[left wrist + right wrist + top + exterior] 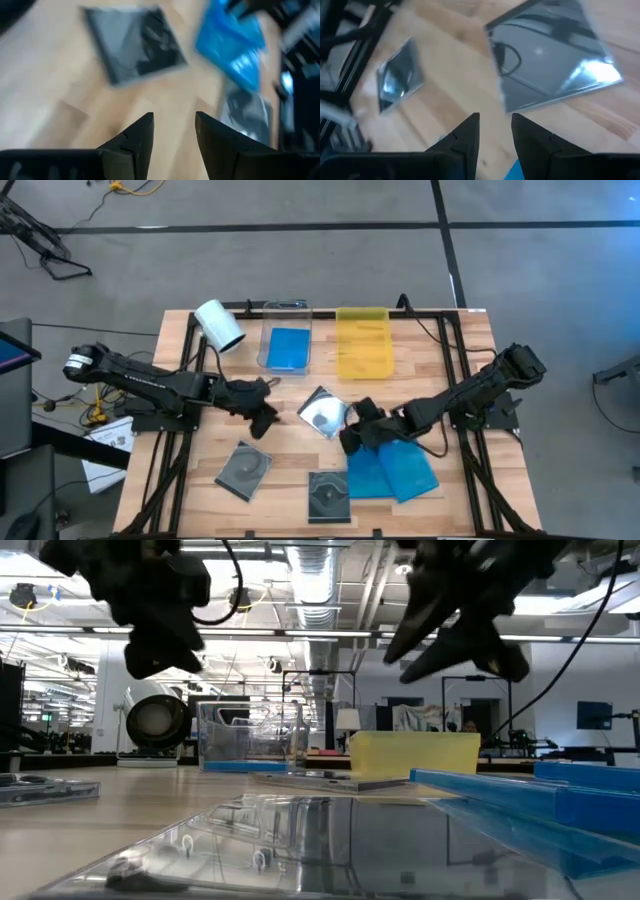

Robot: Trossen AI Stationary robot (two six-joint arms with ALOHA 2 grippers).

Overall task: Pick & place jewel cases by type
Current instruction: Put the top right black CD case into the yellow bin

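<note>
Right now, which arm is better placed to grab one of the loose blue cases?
Right, probably. The right gripper hovers at the edge of the two blue cases at the table's front right, empty. The left gripper hovers empty over bare wood left of the middle, farther away.

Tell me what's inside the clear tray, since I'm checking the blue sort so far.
In the high view the clear tray holds a blue jewel case lying flat. Whether another case sits beneath it cannot be seen, because the top one covers it.

A lab: exposed ceiling ducts (330, 580), monitors (595, 715), taped concrete floor (300, 250)
</note>
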